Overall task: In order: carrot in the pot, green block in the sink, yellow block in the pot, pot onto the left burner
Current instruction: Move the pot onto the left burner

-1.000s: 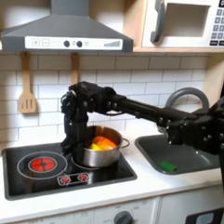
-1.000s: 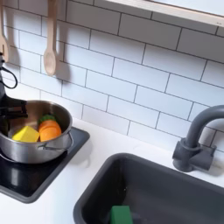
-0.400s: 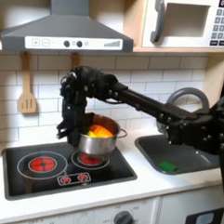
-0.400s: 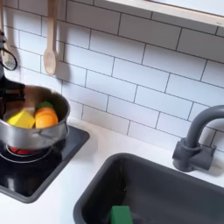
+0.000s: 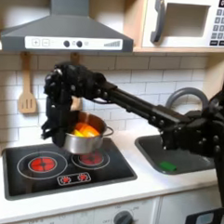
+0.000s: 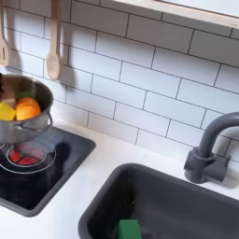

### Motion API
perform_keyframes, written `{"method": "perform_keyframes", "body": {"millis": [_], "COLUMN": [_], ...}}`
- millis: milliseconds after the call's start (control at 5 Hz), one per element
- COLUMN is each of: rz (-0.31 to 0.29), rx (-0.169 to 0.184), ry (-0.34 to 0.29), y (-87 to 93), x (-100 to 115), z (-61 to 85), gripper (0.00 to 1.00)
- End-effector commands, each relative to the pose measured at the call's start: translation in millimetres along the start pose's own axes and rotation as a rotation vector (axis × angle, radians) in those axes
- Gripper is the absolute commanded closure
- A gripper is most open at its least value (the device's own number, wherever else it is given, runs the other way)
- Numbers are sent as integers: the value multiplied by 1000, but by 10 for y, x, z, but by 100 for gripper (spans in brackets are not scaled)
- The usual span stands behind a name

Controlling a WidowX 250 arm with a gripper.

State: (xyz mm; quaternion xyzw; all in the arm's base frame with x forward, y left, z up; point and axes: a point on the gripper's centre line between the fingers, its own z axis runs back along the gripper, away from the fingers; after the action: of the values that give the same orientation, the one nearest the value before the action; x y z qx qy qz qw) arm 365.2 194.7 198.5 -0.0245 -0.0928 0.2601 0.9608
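Lifted and carried toward the first exterior view's left since a second ago, the pot point(image 5: 85, 138) now hangs clear above the stove point(image 5: 68, 167), over the right red-ringed circle. It is a shiny round steel pot with a small side handle showing, and inside it sit the carrot point(image 6: 27, 108), orange with a bit of green at the top, and the yellow block point(image 6: 6, 111), touching each other. The pincer point(image 5: 59, 136) is closed on the pot at the rim nearest the first exterior view's left, with the dark arm reaching in from that view's right. Below, the left burner point(image 5: 41, 163) lies bare, and in the second exterior view the right circle point(image 6: 25, 157) is uncovered too, with the pot's underside just above it. The green block point(image 6: 129, 230) rests in the sink point(image 6: 168, 205), at the near edge of the basin, well apart from the pot. Behind the stove runs the white tiled wall point(image 6: 140, 75), where a wooden spoon point(image 6: 54, 58) hangs; in front, a strip of white countertop point(image 5: 72, 207) borders the cooktop's edge.
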Motion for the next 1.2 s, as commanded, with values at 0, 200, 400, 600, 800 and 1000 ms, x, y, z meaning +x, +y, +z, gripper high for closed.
{"method": "perform_keyframes", "body": {"millis": [0,200,400,600,800,1000], "rz": [82,125,138,158,153,148], "rx": [-2,14,26,14,19,15], "ry": [24,32,32,28,35,31], "y": [329,544,644,731,725,678], "x": [63,56,-1,8,23,49], "z": [-62,-98,-89,-123,-173,-166], "gripper": [100,100,100,100,100,100]}}
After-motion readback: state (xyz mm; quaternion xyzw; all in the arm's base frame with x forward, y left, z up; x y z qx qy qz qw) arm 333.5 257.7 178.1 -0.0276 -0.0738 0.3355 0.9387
